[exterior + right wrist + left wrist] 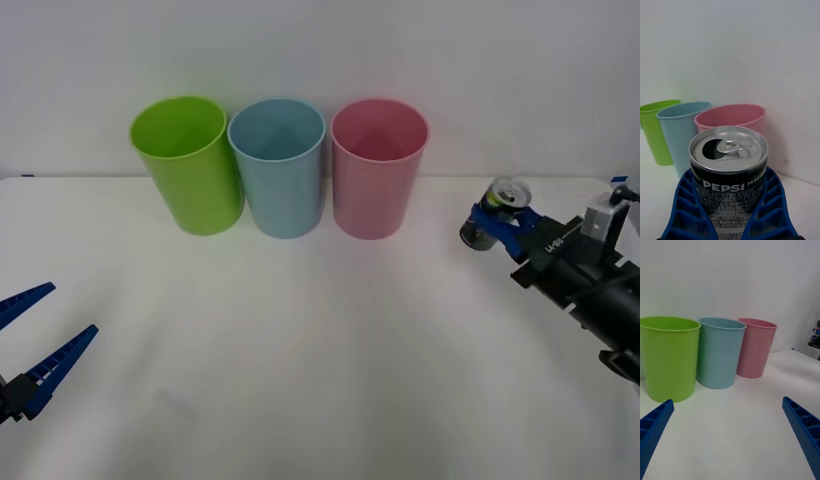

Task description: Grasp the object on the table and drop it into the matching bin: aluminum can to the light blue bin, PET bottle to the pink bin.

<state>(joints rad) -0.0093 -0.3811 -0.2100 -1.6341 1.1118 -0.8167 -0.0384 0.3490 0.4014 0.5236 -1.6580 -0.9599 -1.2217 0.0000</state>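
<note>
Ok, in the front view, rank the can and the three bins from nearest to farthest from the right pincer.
1. Pepsi can, clamped in the right pincer at the table's right side.
2. Pink bin, rightmost of the row.
3. Light blue bin, middle.
4. Lime green bin, leftmost, farthest.

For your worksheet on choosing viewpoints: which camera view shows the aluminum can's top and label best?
The right wrist view: the aluminum can sits close between the right gripper's blue fingers, its opened top and label readable. In the front view the can is small at the table's right side.
</note>
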